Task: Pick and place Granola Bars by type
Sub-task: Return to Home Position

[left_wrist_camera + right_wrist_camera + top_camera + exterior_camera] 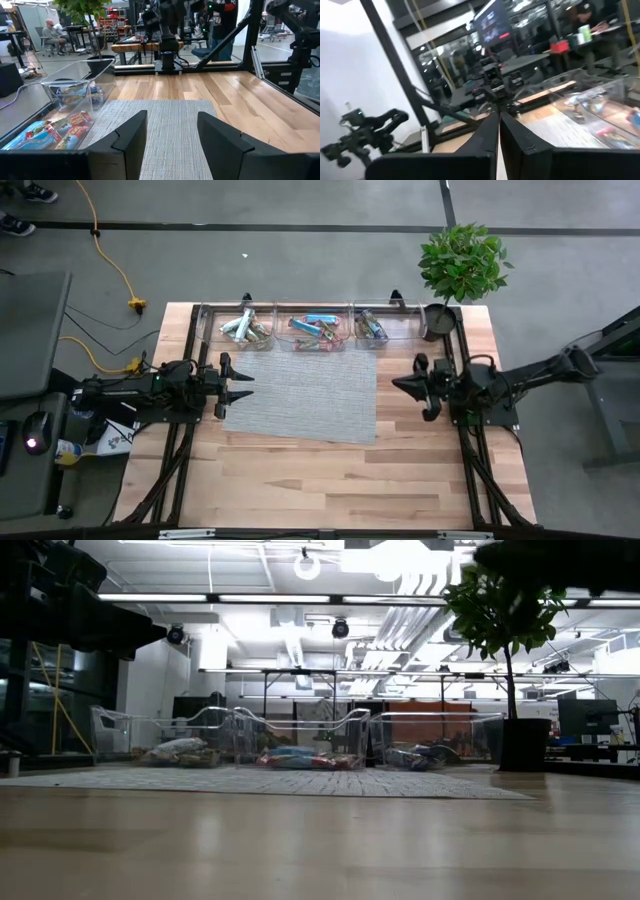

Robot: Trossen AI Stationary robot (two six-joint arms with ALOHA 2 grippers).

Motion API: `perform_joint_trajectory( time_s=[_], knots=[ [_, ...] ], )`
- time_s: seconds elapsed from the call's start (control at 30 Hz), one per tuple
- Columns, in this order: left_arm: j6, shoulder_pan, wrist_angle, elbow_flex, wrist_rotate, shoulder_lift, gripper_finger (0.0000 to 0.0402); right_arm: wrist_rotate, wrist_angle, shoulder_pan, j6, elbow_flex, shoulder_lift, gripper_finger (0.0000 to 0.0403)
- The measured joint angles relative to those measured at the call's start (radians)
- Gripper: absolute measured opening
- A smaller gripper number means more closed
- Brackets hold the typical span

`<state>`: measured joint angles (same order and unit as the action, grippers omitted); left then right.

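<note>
From above, you see the granola bars (318, 332) lying in three clear bins (212, 328) at the bench's (300, 480) far edge. The left pincer (243, 385) and right pincer (398, 385) flank the grey mat (300, 405). The level view shows the bars (295, 757) inside the bins. In your left wrist view that pincer (172, 132) gapes open. In the right wrist view the pincer (499, 130) is closed.

Overhead light falls evenly on the desk (300, 480) in the high view; we log only soft shadows. In the low view the ceiling lamps (400, 555) burn to white glare and the plant (505, 610) stands backlit, dark. Granola Bars (75, 124) glint through the clear bin (75, 87).
</note>
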<state>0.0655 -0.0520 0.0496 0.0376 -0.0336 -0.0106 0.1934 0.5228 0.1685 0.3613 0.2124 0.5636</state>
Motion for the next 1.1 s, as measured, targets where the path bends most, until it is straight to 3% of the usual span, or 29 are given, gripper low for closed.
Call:
perform_joint_trajectory(
  time_s=[0.27,0.5,0.7,0.9,1.1],
  knots=[
    [0.0,0.0,0.0,0.0,0.0,0.0,0.0172,0.132,0.169,0.02,-0.057,-0.203,-0.05,0.0],
    [0.0,0.0,0.0,0.0,0.0,0.0,0.0172,0.012,0.14,-0.082,-0.085,-0.203,-0.056,0.0],
    [0.0,0.0,0.0,0.0,0.0,0.0,0.0172,-0.074,0.134,-0.124,-0.152,-0.203,-0.144,0.0],
    [0.0,0.0,0.0,0.0,0.0,0.0,0.0172,-0.073,0.004,-0.122,-0.179,-0.203,-0.318,0.0],
    [0.0,0.0,0.0,0.0,0.0,0.0,0.0172,-0.073,-0.252,-0.122,-0.155,-0.203,-0.542,0.0]
  ],
)
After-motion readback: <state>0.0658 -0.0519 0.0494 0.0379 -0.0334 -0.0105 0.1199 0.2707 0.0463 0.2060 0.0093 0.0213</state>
